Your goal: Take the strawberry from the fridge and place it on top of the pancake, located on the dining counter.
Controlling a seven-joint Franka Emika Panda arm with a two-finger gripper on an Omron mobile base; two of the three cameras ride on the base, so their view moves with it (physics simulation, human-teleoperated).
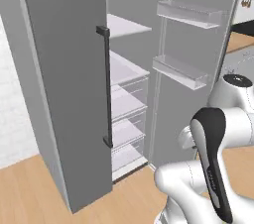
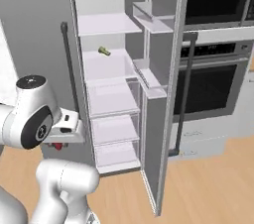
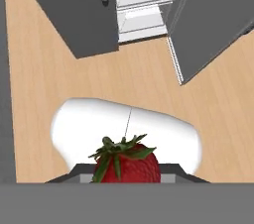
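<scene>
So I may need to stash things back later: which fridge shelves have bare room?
In the fridge, the top shelf and the lower drawers are bare. The second shelf holds only a small green vegetable piece near its back. The door bins look bare.

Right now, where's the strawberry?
The strawberry is out of the fridge, held in the shut gripper above the wooden floor; in the right base view it peeks red under the hand, lower left.
</scene>
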